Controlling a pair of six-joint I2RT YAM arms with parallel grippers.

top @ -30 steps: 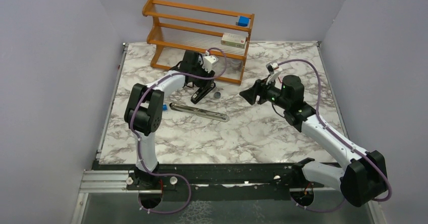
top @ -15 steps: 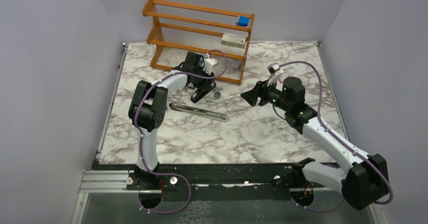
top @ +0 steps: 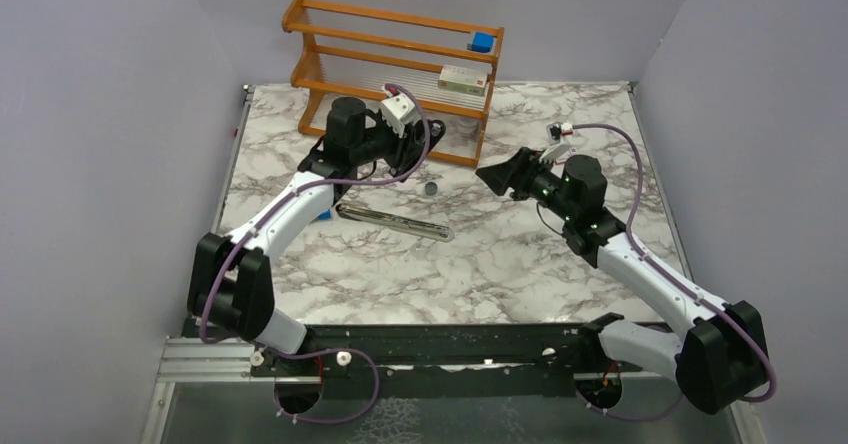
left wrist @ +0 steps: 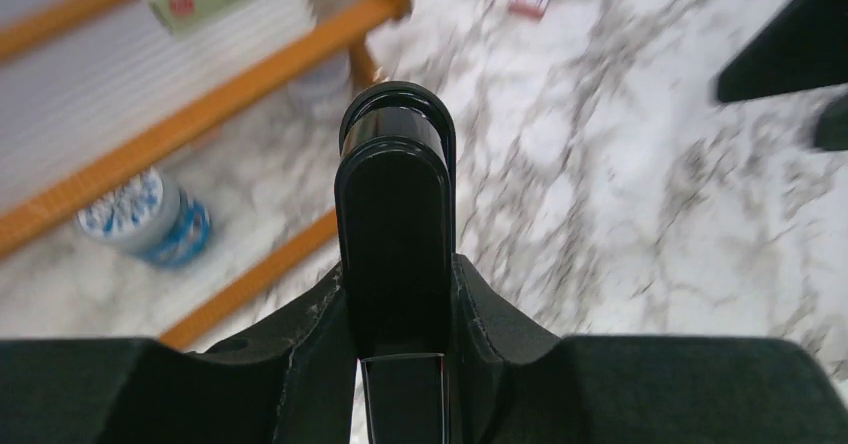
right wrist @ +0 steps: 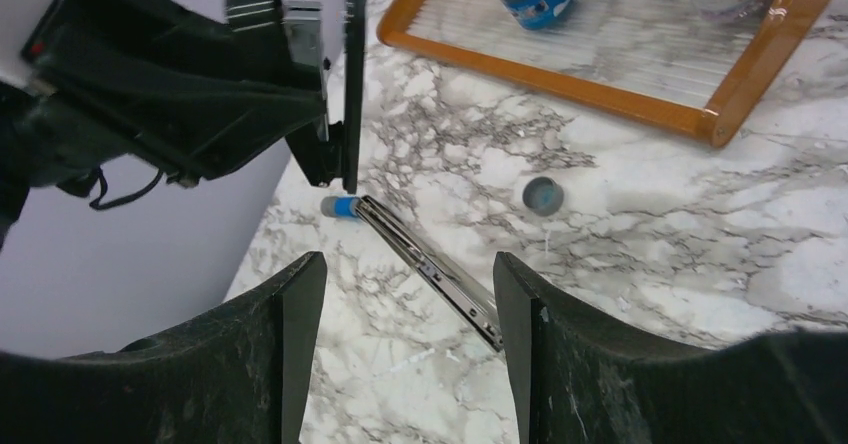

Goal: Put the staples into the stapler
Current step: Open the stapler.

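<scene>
**Left claw grips black stapler; silver channel lies on the marble**

Nearest, low in the right wrist view, the right gripper (right wrist: 408,264) stands wide open with nothing between its fingers. Beyond it, a silver staple channel (top: 395,222) lies flat on the marble table (top: 500,264), centre-left of the top view. Farther back, the left gripper (left wrist: 400,304) clamps the black stapler (left wrist: 395,194), raised in front of the wooden rack (top: 400,74).

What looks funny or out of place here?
The silver bar lies alone on the table, away from the black stapler that the left gripper holds in the air. The bar may be the stapler's other half.
</scene>
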